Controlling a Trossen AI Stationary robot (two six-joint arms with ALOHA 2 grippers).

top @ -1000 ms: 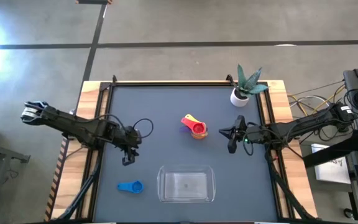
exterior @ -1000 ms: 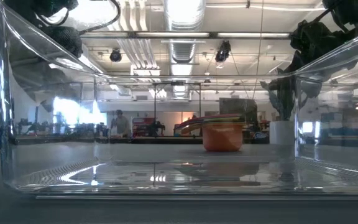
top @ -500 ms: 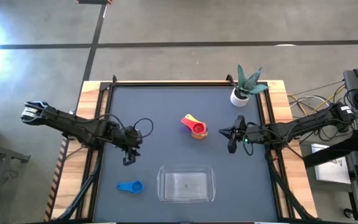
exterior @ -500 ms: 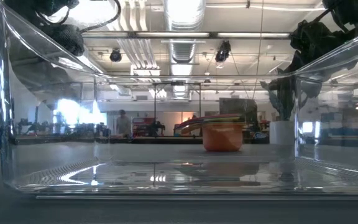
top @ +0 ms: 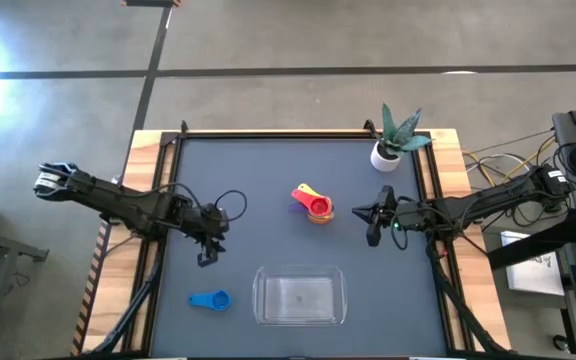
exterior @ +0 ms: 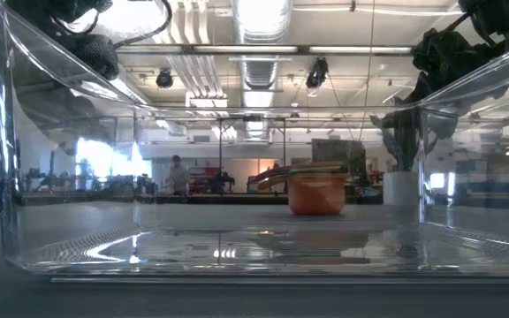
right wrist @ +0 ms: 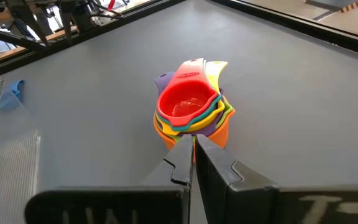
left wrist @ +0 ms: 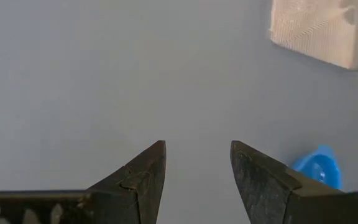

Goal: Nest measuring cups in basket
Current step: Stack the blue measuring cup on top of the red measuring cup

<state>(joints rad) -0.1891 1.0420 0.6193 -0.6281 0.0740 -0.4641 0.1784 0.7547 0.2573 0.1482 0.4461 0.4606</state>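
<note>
The left hand (top: 207,257), fingers apart and empty, hangs over the tabletop (top: 268,170) with the blue cup (top: 210,299) just beyond it toward the front edge, handle pointing left. The clear basket (top: 299,296) lies right of that cup. The nested stack (top: 314,204) sits mid-table, near the right hand (top: 372,236), fingers together.

No legible text, label, brand, number or sign anywhere

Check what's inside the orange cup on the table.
Nested in the orange cup: purple, green, yellow, with the red cup topmost and empty. Anything lower in the stack is covered.
</note>
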